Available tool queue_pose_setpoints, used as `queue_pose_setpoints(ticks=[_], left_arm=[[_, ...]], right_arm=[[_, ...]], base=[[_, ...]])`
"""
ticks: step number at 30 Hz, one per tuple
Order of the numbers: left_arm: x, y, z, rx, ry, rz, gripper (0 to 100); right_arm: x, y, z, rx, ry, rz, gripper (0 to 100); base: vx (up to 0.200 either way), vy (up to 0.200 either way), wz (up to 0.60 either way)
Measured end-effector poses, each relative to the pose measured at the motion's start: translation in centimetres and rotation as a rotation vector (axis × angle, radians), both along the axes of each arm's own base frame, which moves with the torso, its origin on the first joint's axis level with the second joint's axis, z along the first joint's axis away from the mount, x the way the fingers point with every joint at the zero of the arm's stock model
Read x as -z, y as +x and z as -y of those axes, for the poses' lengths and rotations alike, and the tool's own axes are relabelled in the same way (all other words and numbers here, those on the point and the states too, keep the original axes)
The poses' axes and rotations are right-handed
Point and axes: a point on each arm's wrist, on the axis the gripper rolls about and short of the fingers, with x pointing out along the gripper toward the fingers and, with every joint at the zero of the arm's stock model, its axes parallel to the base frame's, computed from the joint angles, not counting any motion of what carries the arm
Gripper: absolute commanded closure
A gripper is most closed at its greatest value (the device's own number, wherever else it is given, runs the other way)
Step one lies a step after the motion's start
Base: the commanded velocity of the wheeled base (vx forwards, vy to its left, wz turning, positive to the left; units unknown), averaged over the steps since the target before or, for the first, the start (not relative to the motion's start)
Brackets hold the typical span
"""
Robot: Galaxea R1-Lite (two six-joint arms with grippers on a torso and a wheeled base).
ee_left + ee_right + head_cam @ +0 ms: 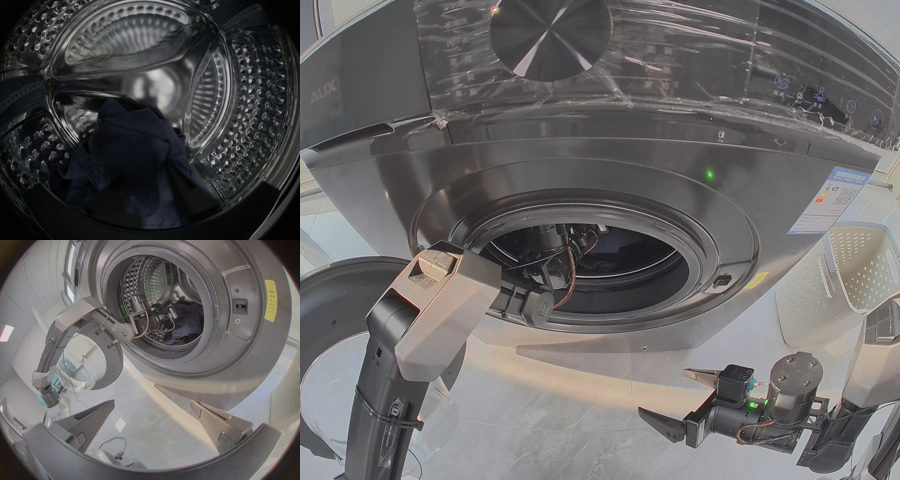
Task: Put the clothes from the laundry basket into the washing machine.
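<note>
**A:** Clothes (134,156): a dark navy crumpled heap, low in the washing machine's (650,175) dimpled steel drum (256,103).

**B:** The left gripper (171,322)?

**A:** Inside the round opening, centre-left in the head view, hidden behind its own wrist. I cannot tell its grip.

**B:** Further right?

**A:** The right gripper (662,392), lower right, is spread wide and empty. The frame's right edge cuts off the white perforated plastic laundry basket (850,269).
</note>
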Motion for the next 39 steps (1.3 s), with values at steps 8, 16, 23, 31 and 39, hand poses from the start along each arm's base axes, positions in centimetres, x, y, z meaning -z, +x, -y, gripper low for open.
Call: queue_pose_setpoints(ticks=[8, 16, 23, 31, 39], left_arm=[[0.6, -0.9, 0.8, 0.006, 0.029, -0.029, 0], [2.5, -4.4, 1.6, 0.055, 0.185, -0.107, 0], [3.0, -9.2, 1.8, 0.143, 0.317, -0.142, 0], [3.8, -14.7, -0.3, 0.232, 0.425, -0.181, 0], [4.9, -21.2, -3.7, 0.303, 0.486, -0.224, 0]], right_arm=[[0.1, -0.1, 0.1, 0.000, -0.004, -0.004, 0], [0.1, -0.2, 0.2, 0.001, -0.006, -0.009, 0], [0.2, -0.2, 0.3, 0.005, -0.008, -0.013, 0], [0.3, -0.3, 0.8, 0.016, -0.017, -0.024, 0], [-0.3, -0.9, 1.9, 0.026, -0.015, -0.023, 0]], base=[[0.000, 0.000, 0.00], [0.000, 0.000, 0.00], [0.000, 0.000, 0.00], [0.000, 0.000, 0.00], [0.000, 0.000, 0.00]])
